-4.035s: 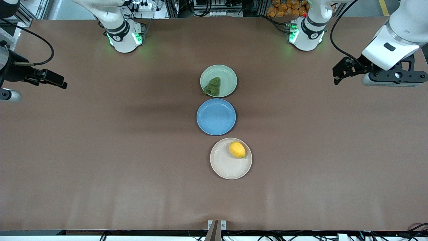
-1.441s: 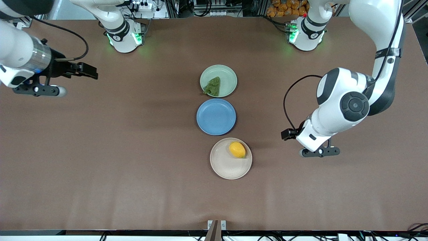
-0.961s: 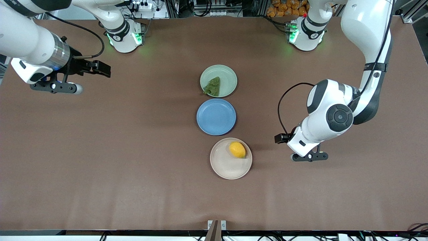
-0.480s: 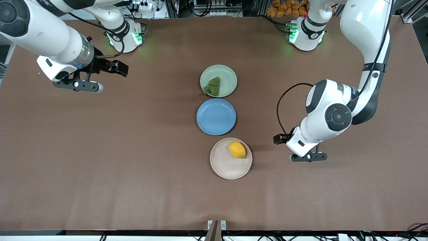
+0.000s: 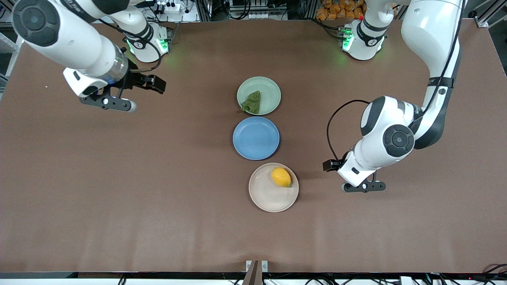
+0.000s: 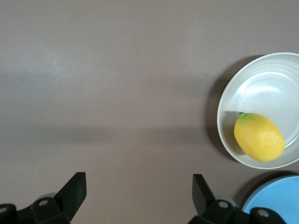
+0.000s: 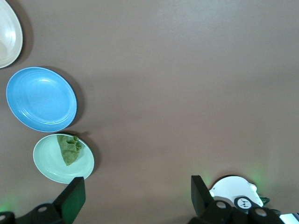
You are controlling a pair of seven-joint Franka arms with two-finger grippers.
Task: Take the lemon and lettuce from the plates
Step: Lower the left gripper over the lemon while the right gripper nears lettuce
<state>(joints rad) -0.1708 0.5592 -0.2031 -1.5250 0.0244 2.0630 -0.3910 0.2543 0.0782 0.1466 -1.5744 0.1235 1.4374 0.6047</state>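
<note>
The yellow lemon (image 5: 281, 177) lies on the beige-white plate (image 5: 264, 194), the plate nearest the front camera. The dark green lettuce (image 5: 252, 102) lies on the pale green plate (image 5: 266, 88), the one nearest the robots' bases. My left gripper (image 5: 328, 165) is open and empty over bare table beside the beige-white plate, toward the left arm's end. The left wrist view shows the lemon (image 6: 259, 137) on that plate (image 6: 268, 86) off to one side of its open gripper (image 6: 138, 184). My right gripper (image 5: 157, 83) is open and empty over bare table toward the right arm's end; its wrist view shows the lettuce (image 7: 70, 148).
A blue plate (image 5: 256, 138) sits between the two plates, with nothing on it; it also shows in the right wrist view (image 7: 41, 99). The two arm bases (image 5: 148, 43) stand at the table's edge by the robots. The brown table (image 5: 119, 178) is bare around the plates.
My right gripper has moved over the table toward the pale green plate. My left gripper has edged slightly toward the beige-white plate. The lemon, lettuce and plates have not moved.
</note>
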